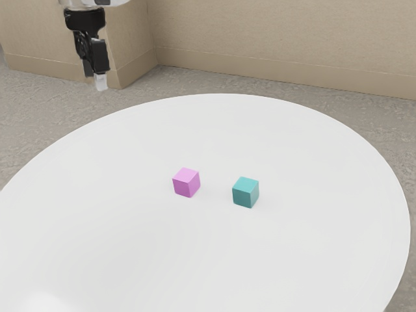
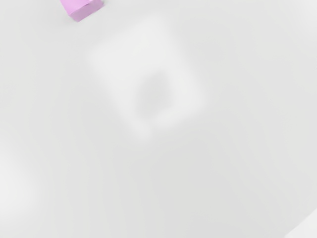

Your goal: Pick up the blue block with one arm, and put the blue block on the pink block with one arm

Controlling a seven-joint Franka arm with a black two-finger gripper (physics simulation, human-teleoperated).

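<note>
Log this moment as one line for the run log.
gripper: raised, away from blocks | blue block: on table, untouched | pink block: beside it, apart | stack: not done

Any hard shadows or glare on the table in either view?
Exterior view: flat, diffuse light; the pink block and blue block cast almost no shadow on the white table, and there is a bright patch of glare at the lower left. Wrist view: a faint grey smudge sits inside a paler patch on the table, possibly a shadow from above; the pink block is evenly lit.
</note>
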